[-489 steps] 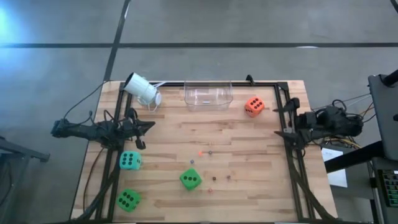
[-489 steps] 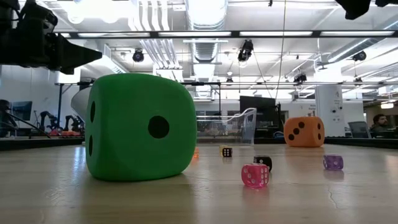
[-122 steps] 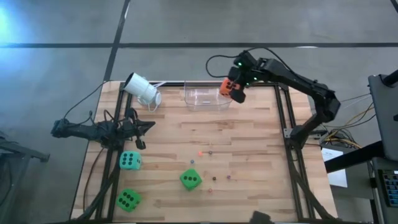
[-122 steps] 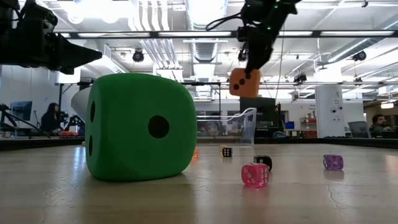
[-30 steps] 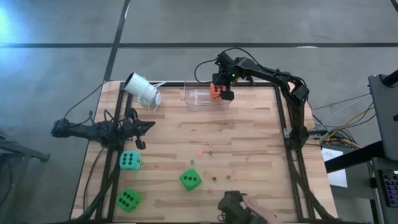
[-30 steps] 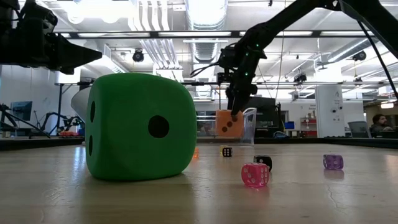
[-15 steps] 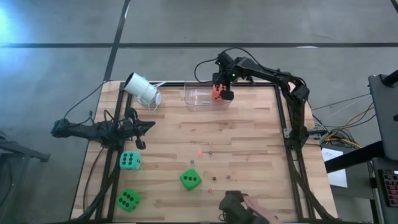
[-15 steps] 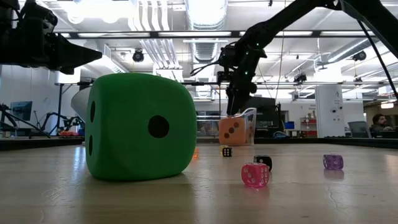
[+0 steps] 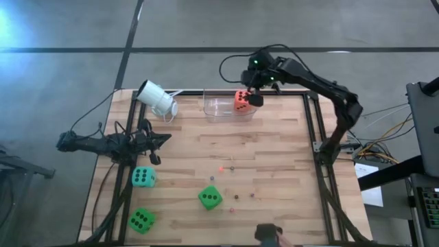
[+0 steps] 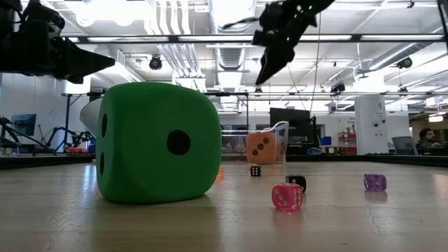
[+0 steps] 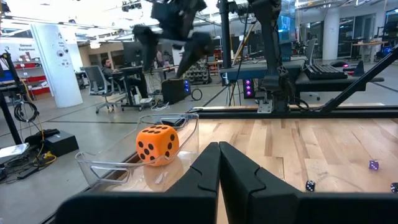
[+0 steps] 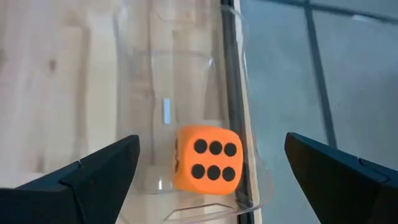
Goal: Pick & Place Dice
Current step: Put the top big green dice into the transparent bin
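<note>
I count one die home so far: the orange-red die (image 12: 206, 164) sits inside the clear plastic bin (image 9: 218, 108) at the far edge of the table (image 9: 274, 158), toward the bin's right end, six pips up in my right wrist view. Judging by how things lie, the rest is all to do — the teal die (image 9: 143, 177) and one green die (image 9: 140, 220) rest by the left frame rail on the near side, and the other green die (image 9: 210, 198) stands near the middle of the near half. The tiny dice are loose on the wood between the bin and that middle green cube; in the low view I can pick out a pink one (image 10: 287, 197), a black one (image 10: 295, 183) and a purple one (image 10: 374, 182). The white cup (image 9: 158, 99) lies tipped at the far left corner, not part of my job.

My right gripper (image 9: 254, 90) hangs above the bin's right end with its fingers spread as wide as they go — nothing between them, well clear of the orange-red die below. The left gripper (image 9: 156, 140) waits at the left rail with its fingers pressed together on nothing, pointing across the table.

At the near edge of the table a dark object shows with what looks like a person's hand (image 9: 273, 237); I cannot tell what it is.
</note>
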